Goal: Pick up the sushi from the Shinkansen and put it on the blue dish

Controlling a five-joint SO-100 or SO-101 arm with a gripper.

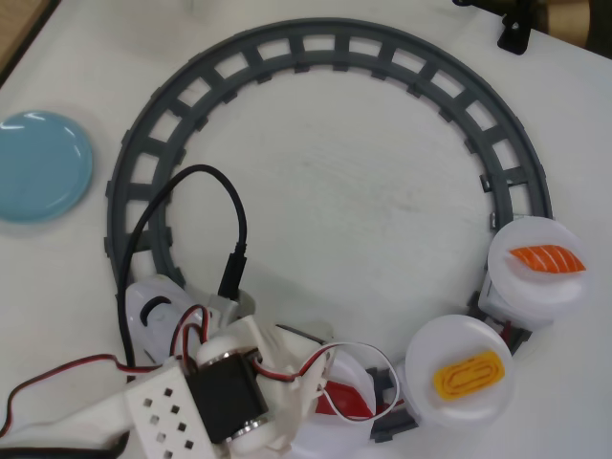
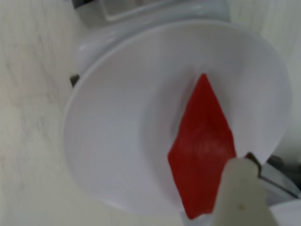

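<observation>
Sushi [image 2: 203, 148] lies flat on a white plate [image 2: 117, 141], dark red and pointed, seen close in the wrist view. One white finger [image 2: 242, 193] sits over its lower end; whether the gripper [image 1: 335, 397] is closed on it, I cannot tell. From overhead the arm [image 1: 220, 392] covers that plate on the grey track [image 1: 316, 48]. The blue dish [image 1: 38, 164] sits well apart at the left edge. Two other plates carry an orange piece [image 1: 546, 259] and a yellow piece [image 1: 469, 373].
</observation>
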